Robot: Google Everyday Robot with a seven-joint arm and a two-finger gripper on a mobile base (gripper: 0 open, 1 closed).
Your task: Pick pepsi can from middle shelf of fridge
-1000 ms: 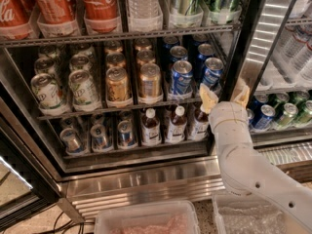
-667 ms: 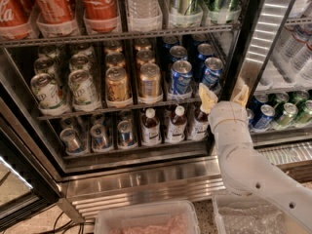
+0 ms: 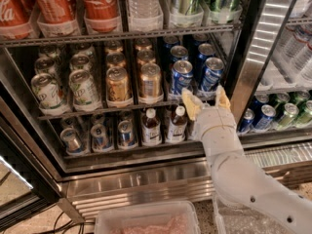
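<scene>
The fridge [image 3: 253, 62] stands open with dark wire shelves. The middle shelf [image 3: 112, 106] holds rows of white-green cans [image 3: 83, 87], gold cans [image 3: 148, 81] and blue pepsi cans. The two front pepsi cans stand at the right end, one [image 3: 181, 76] left of the other [image 3: 211, 73]. My gripper [image 3: 206, 101] is open and empty, its yellow-tipped fingers [image 3: 190, 105] pointing up just below and in front of these two cans, at the shelf's front edge. The white arm rises from the lower right.
Red Coca-Cola cans [image 3: 100, 4] and a water bottle [image 3: 144, 1] fill the rack above. Small white-capped bottles [image 3: 150, 126] and cans stand on the rack below. A second cooler section [image 3: 280, 111] with blue and green cans is on the right. A clear plastic bin [image 3: 146, 221] sits on the floor.
The gripper has moved slightly up and left toward the front pepsi cans. Nothing has been taken hold of.
</scene>
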